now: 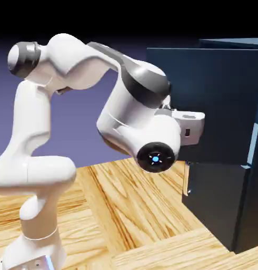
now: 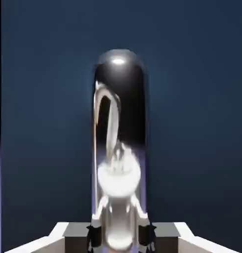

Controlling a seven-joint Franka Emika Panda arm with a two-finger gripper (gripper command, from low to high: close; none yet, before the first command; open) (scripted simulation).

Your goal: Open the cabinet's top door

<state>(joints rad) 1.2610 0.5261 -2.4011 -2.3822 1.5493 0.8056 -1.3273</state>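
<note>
1. the cabinet (image 1: 226, 205) is seen at the exterior view's right, standing on the wooden table (image 1: 126, 211); its top door (image 1: 215, 100) is swung out toward the arm, well clear of the cabinet's front.
2. the gripper (image 2: 121, 232) is seen closed tight on the door's silver bar handle (image 2: 120, 123), which fills the gap between the two fingertips (image 2: 96, 232) in the hand view.
3. the door is judged a stiff, flat panel that turns on its hinge and does not flex.
4. the handle is judged hard, polished and rounded, so slipping along the bar is possible.
5. a hold across the bar, away from its ends, is judged best.
</note>
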